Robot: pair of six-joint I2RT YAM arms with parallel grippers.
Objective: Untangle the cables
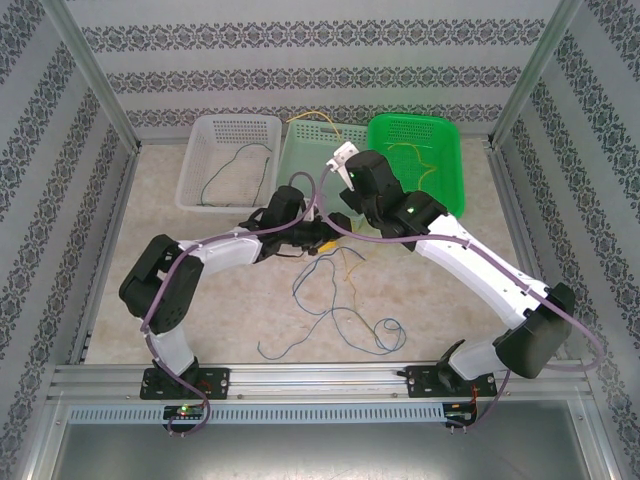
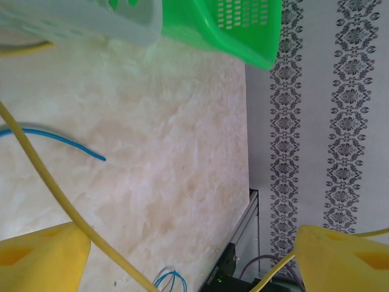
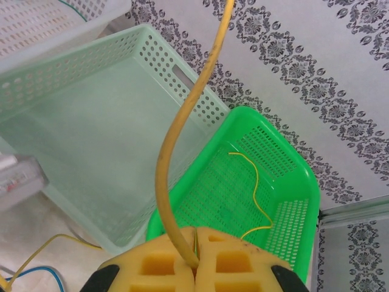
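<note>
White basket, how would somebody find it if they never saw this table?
Look to the far edge of the table, where three baskets sit in a row. The white basket is the left one, beside the pale green basket. It alone is white and holds a thin dark cable.

Left wrist view: the left gripper's (image 2: 185,237) yellow pads (image 2: 39,258) are cropped by the bottom edge; a yellow cable (image 2: 58,191) beside one pad runs out of frame at both ends, and the blue cable (image 2: 67,142) leaves at the left. Right wrist view: the yellow cable (image 3: 162,158) pinched in the right gripper (image 3: 196,240) exits the top edge; a blurred grey-white shape (image 3: 18,179) at the frame's left, perhaps a tag, is unreadable. From above, both arms (image 1: 230,250) cover much of the pale green basket (image 1: 305,150).
</note>
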